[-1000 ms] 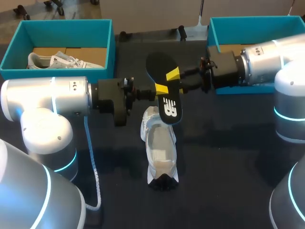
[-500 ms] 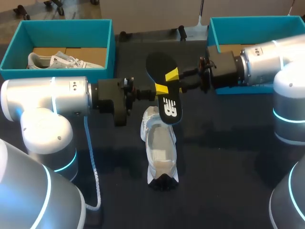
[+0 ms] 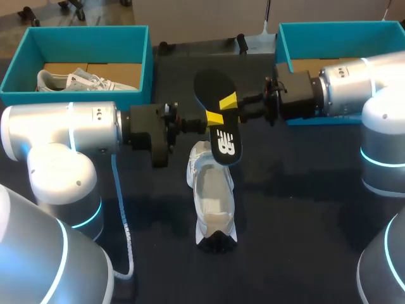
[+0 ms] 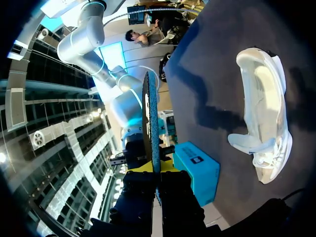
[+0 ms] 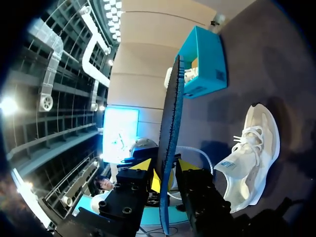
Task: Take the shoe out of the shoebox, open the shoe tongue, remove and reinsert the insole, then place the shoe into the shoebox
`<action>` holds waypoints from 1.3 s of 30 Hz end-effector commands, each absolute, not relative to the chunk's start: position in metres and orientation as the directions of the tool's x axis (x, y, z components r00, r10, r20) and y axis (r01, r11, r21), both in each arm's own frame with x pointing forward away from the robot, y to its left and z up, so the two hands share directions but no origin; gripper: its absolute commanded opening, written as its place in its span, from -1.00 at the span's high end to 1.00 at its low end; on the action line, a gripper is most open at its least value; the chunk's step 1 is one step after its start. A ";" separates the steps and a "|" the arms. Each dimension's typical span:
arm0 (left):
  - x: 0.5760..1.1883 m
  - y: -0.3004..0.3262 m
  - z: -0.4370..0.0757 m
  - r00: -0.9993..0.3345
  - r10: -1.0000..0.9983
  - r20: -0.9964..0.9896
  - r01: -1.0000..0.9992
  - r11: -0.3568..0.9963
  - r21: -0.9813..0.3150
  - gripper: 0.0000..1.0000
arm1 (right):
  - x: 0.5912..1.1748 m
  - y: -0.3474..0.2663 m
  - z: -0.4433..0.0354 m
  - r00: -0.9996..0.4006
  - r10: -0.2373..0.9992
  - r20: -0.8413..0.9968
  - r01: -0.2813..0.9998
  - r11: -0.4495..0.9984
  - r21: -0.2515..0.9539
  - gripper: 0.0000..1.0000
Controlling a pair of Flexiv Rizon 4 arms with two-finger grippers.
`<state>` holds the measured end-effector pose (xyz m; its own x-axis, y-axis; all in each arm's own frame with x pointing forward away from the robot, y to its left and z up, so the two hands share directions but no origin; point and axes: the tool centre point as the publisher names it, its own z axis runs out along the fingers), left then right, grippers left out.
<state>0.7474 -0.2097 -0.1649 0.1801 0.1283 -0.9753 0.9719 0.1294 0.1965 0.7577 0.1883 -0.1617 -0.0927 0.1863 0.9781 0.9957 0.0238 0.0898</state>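
1. Left end effector (image 3: 214,119): clenched on the insole (image 3: 218,95). In the left wrist view the insole stands edge-on between its two fingers, touched from both sides.
2. Right end effector (image 3: 229,101): also clamped on the insole, from the opposite side. The right wrist view shows the same edge-on strip between the yellow tips.
3. Insole: black, with a white mark on the face turned to the head camera. It is held in the air between the two arms, lengthwise away from the robot, above the far end of the shoe (image 3: 212,196) and not touching it.
4. Shoe: white, lying on the dark surface (image 3: 304,209) roughly mid-way between the arms, with its opening up and its laces at the far end. Nothing grips it — it is outside both boxes.
5. Left shoebox (image 3: 82,38): teal, at the far left of the surface, with a second white shoe (image 3: 76,81) lying inside on the cardboard floor.
6. Right shoebox (image 3: 329,31): teal, at the far right, partly hidden by the right arm. I cannot tell what is in it.
7. A white cable (image 3: 123,228) hangs off the left arm and loops down over the surface beside its base.
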 end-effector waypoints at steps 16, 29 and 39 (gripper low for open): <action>0.747 -0.211 -0.166 0.182 0.127 -0.975 0.971 0.133 0.198 1.00 | 0.754 0.190 -0.162 -0.080 0.179 0.980 0.996 -0.020 0.085 0.55; 0.746 -0.211 -0.165 0.182 0.123 -0.976 0.972 0.129 0.198 0.87 | 0.753 0.193 -0.160 -0.084 0.172 0.982 0.996 -0.021 0.089 1.00; 0.744 -0.186 -0.162 0.150 0.145 -0.978 0.978 0.124 0.168 -1.00 | 0.752 0.189 -0.164 -0.083 0.168 0.982 0.996 -0.029 0.089 1.00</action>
<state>0.7488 -0.2025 -0.1681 0.1528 0.1336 -0.9792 0.9760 0.1352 0.1708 0.7547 0.1894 -0.1633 -0.0831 0.1682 0.9822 0.9958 -0.0238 0.0883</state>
